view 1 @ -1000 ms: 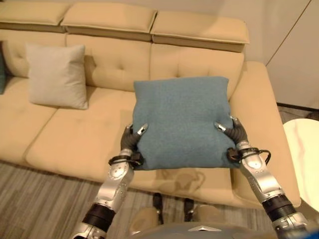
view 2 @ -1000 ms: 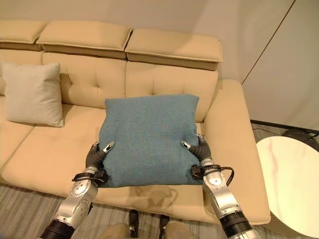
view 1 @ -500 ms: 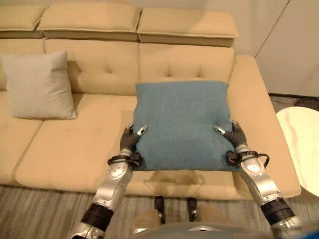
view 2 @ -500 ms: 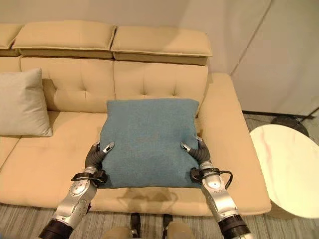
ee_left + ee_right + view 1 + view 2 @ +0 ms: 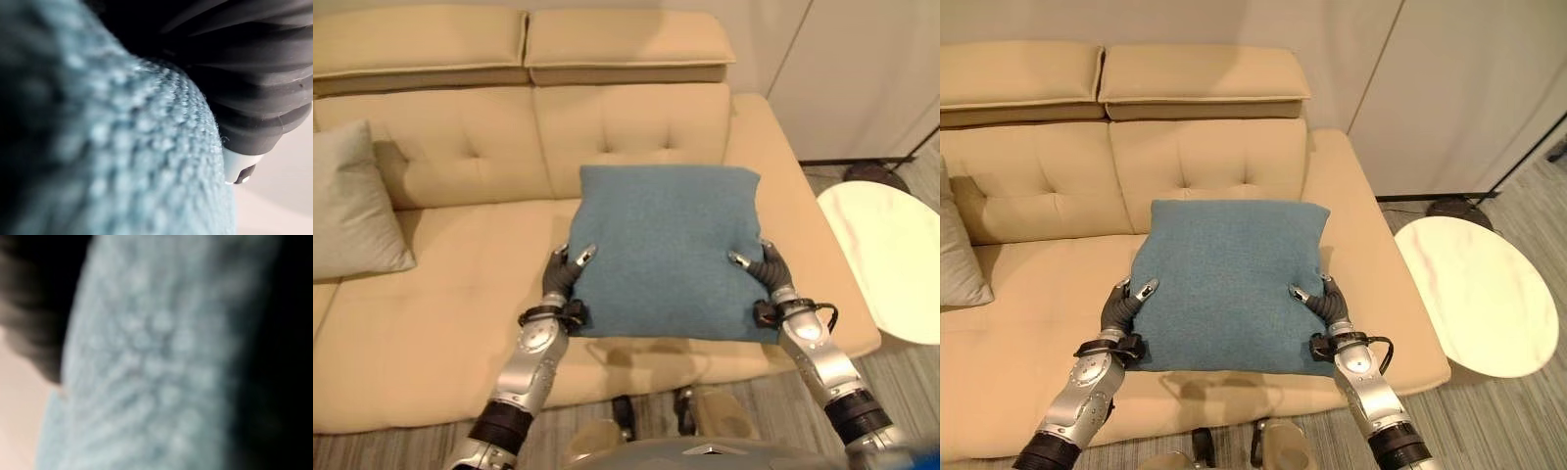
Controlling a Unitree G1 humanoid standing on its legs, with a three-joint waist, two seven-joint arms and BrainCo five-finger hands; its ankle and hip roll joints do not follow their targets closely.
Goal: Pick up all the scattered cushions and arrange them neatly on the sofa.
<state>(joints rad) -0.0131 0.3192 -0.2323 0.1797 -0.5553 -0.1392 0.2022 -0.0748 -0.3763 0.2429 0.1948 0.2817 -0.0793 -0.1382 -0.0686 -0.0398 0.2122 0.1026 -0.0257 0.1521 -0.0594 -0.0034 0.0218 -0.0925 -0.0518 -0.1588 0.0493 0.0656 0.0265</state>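
I hold a square teal cushion (image 5: 666,250) flat in front of me, above the right seat of the beige sofa (image 5: 460,137). My left hand (image 5: 562,279) pinches its near left edge, thumb on top. My right hand (image 5: 766,272) grips the near right edge the same way. The teal weave (image 5: 122,161) presses close against the left hand's dark cover, and the same weave (image 5: 146,362) lies close in the right wrist view. A pale grey cushion (image 5: 347,201) leans against the sofa's back at the far left.
A round white marble side table (image 5: 1477,294) stands on the striped floor to the right of the sofa. The sofa's right armrest (image 5: 793,186) runs beside the teal cushion. A white wall panel (image 5: 1449,88) rises behind the table.
The whole picture has shifted left, so the camera has turned right: the grey cushion now sits at the left edge and more of the round table shows. My hands keep the same hold.
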